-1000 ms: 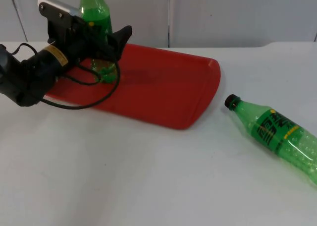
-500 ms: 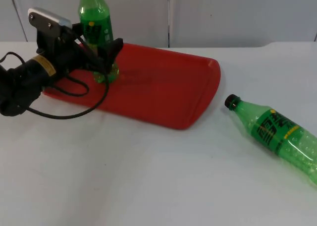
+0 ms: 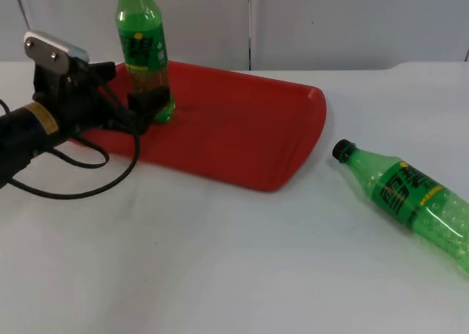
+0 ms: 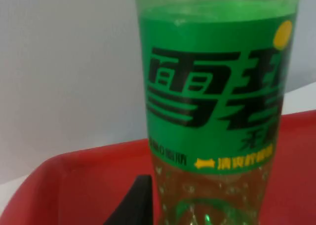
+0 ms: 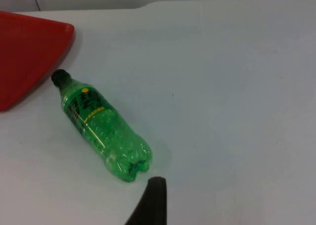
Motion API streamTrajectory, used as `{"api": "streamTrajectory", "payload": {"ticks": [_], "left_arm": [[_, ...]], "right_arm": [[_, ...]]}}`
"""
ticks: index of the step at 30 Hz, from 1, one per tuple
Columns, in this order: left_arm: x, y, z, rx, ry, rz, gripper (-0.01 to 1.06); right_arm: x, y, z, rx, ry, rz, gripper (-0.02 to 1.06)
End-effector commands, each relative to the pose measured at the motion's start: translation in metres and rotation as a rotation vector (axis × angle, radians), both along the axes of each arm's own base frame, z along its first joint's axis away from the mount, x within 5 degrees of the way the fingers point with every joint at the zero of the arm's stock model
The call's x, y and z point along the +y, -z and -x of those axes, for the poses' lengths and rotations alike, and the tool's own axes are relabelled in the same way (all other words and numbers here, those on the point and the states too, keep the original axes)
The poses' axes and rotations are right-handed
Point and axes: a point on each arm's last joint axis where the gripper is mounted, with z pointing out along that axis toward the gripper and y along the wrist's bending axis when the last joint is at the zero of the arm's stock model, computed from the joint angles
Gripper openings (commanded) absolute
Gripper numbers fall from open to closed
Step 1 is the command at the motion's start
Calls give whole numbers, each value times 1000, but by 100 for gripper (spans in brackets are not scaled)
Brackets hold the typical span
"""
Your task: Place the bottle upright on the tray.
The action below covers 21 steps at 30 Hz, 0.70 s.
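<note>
A green bottle [image 3: 142, 52] with a green label stands upright at the far left corner of the red tray [image 3: 234, 136]. My left gripper [image 3: 143, 105] is open, low at the bottle's base on its left side, and no longer holds it. In the left wrist view the bottle [image 4: 212, 96] stands close in front on the tray [image 4: 74, 185], with one black fingertip [image 4: 133, 205] beside its base. A second green bottle [image 3: 407, 195] with a black cap lies on its side on the table, right of the tray. My right gripper [image 5: 153, 205] hovers over the table near that lying bottle [image 5: 101, 131].
The tray's right lip [image 5: 24, 52] ends a short way from the lying bottle's cap. White table stretches in front of the tray. The grey partition wall [image 3: 330, 19] closes the far side.
My left gripper has let go of the upright bottle and drawn back to the left and down. The bottle stays standing on the tray. The lying bottle has not moved.
</note>
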Motion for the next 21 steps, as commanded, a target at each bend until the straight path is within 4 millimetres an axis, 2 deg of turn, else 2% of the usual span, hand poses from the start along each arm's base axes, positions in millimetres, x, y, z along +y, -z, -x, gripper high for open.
{"api": "streamTrajectory", "payload": {"ticks": [1, 6, 11, 16, 17, 21], "left_arm": [[6, -10, 8, -14, -29, -7, 105], [13, -21, 22, 6, -60, -2, 105], [15, -40, 42, 13, -65, -3, 105], [12, -85, 68, -21, -64, 32, 105], [12, -85, 68, -21, -64, 32, 105], [10, -119, 81, 58, -38, -30, 105]], "right_arm": [[0, 0, 0, -10, 6, -2, 82], [0, 0, 0, -10, 6, -2, 82], [0, 0, 0, -10, 6, -2, 82], [0, 0, 0, -10, 6, -2, 82], [0, 0, 0, -10, 6, -2, 82], [0, 0, 0, -10, 6, -2, 82]]}}
